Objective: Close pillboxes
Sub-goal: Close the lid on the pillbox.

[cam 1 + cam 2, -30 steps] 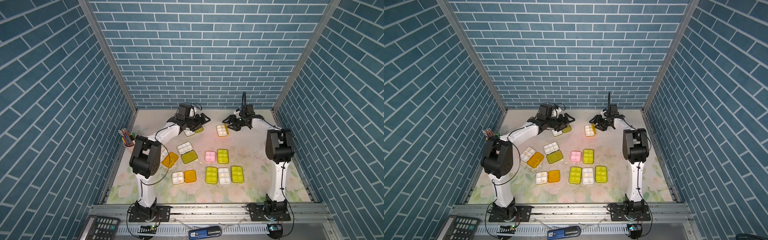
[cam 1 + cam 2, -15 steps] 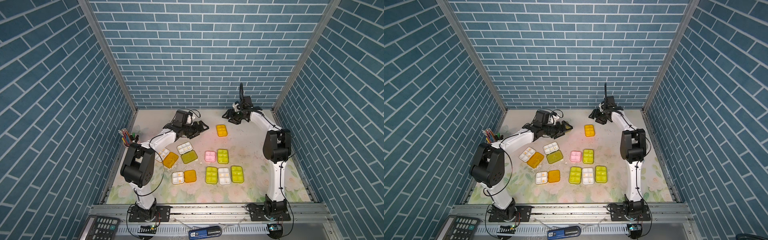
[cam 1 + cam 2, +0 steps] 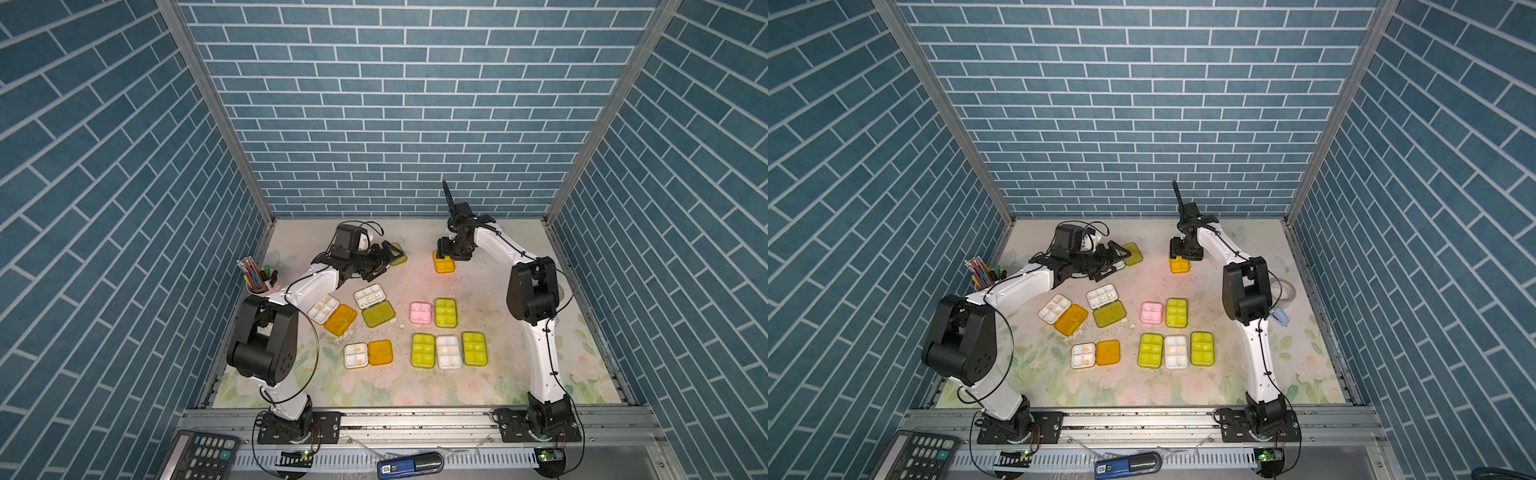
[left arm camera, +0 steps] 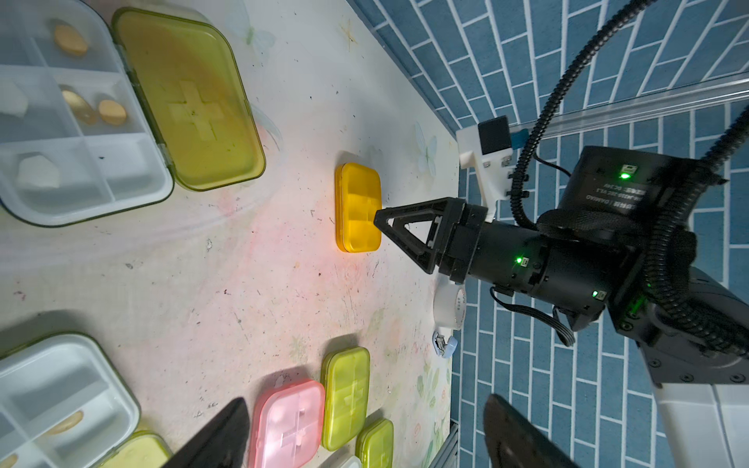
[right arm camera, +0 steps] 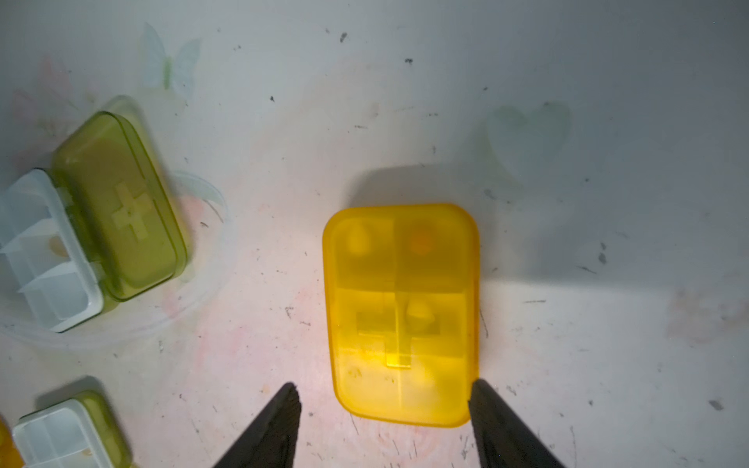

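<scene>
A closed orange pillbox [image 3: 444, 263] [image 5: 401, 316] lies at the back of the table. My right gripper [image 3: 445, 254] [image 5: 383, 385] hangs open over its end, one finger beside its edge and the other well clear. My left gripper [image 3: 384, 261] [image 4: 367, 401] is open and empty beside an open pillbox with a yellow-green lid [image 3: 397, 254] [image 4: 190, 101]; its white tray [image 4: 73, 121] is hidden under the gripper in both top views. Three more pillboxes lie open [image 3: 324, 309] [image 3: 369, 296] [image 3: 356, 355]. Several lie closed: pink [image 3: 420, 312], yellow-green [image 3: 446, 312] [image 3: 423, 351] [image 3: 474, 348] and clear [image 3: 449, 352].
A pencil cup [image 3: 255, 280] stands by the left wall. A tape roll [image 3: 1283, 291] lies near the right arm's elbow. A black calculator [image 3: 199, 457] and a blue device [image 3: 409, 465] sit in front of the table rail. Brick walls close in three sides.
The back pillbox that showed its white tray a second ago now lies shut and orange. My right gripper lifted toward the back wall, then came down over it. The left arm re-posed.
</scene>
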